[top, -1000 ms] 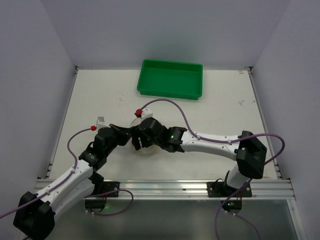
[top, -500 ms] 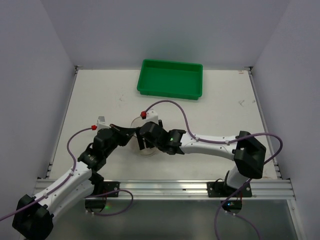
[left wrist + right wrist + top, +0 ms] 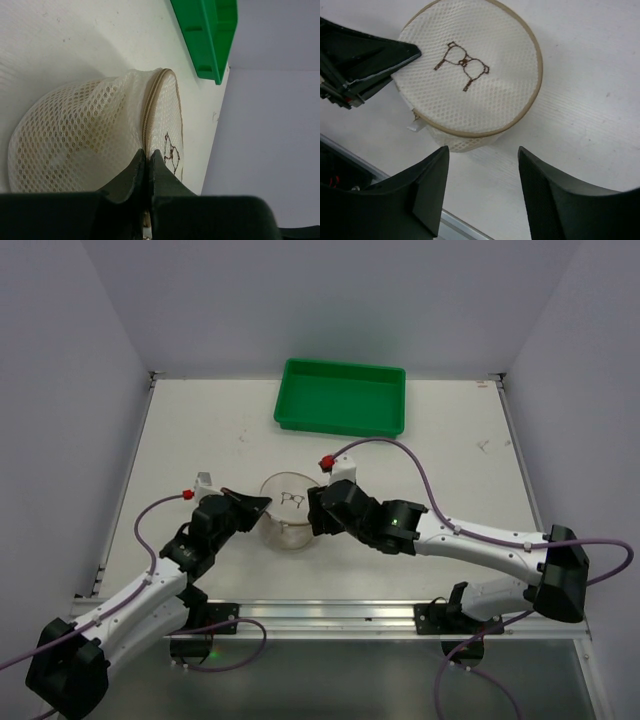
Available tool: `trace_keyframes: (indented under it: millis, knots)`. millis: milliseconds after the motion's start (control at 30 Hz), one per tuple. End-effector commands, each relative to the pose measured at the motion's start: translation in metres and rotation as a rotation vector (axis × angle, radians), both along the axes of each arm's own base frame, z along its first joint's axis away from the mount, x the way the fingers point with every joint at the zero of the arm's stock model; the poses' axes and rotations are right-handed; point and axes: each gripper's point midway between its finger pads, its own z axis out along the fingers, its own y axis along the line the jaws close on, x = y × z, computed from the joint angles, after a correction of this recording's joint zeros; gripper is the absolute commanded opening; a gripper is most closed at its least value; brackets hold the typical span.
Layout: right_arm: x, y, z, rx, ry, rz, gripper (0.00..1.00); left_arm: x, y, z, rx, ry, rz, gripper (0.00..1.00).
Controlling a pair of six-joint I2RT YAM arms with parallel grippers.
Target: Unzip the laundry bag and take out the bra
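Right wrist, laundry bag (image 3: 470,75), contents unclear

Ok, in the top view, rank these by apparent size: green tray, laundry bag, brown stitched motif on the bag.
1. green tray, clearly largest
2. laundry bag, noticeably smaller than the tray
3. brown stitched motif, a tiny mark on the bag's top

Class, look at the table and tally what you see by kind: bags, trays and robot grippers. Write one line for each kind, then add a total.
Laundry bag: 1
Tray: 1
Grippers: 2 (left gripper, right gripper)
Total: 4
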Motion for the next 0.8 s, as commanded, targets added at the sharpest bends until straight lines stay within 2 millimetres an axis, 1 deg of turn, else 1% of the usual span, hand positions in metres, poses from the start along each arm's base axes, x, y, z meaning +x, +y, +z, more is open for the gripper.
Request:
trace_keyframes:
  millis: [0,33,67,100,133,167,267,300,367,400,433,633,767]
  knots:
    - [-0.011,0.031,0.024,0.124,0.032,0.094,0.57,0.016,0.0,0.03,-0.016,-0.082,0.038,0.0]
    - [-0.013,0.039,0.027,0.151,0.037,0.115,0.5,0.017,0.0,0.031,-0.023,-0.081,0.044,0.0]
    - [-0.016,0.044,0.024,0.156,0.053,0.129,0.46,0.017,0.0,0.033,-0.021,-0.084,0.048,0.0]
    - [-0.022,0.051,0.023,0.162,0.07,0.161,0.44,0.019,0.0,0.035,-0.02,-0.087,0.052,0.0]
    - [-0.024,0.056,0.023,0.172,0.075,0.174,0.43,0.02,0.0,0.035,-0.025,-0.083,0.055,0.0]
    - [-0.026,0.06,0.016,0.161,0.09,0.183,0.43,0.02,-0.002,0.036,-0.028,-0.082,0.052,0.0]
    - [-0.037,0.07,0.005,0.161,0.118,0.222,0.45,0.021,-0.005,0.038,-0.031,-0.075,0.049,0.0]
    - [-0.04,0.073,-0.002,0.151,0.13,0.232,0.45,0.022,-0.006,0.038,-0.032,-0.071,0.049,0.0]
    - [-0.041,0.077,-0.005,0.149,0.123,0.243,0.45,0.021,-0.007,0.038,-0.042,-0.064,0.048,0.0]
    - [-0.039,0.079,-0.009,0.138,0.122,0.241,0.45,0.021,-0.008,0.037,-0.043,-0.06,0.048,0.0]
    - [-0.037,0.083,-0.007,0.145,0.111,0.245,0.45,0.021,-0.008,0.038,-0.047,-0.06,0.047,0.0]
    - [-0.025,0.096,-0.01,0.138,0.072,0.238,0.45,0.02,-0.009,0.042,-0.056,-0.067,0.044,0.0]
    - [-0.014,0.099,-0.016,0.12,0.036,0.193,0.45,0.019,-0.01,0.044,-0.059,-0.069,0.042,0.0]
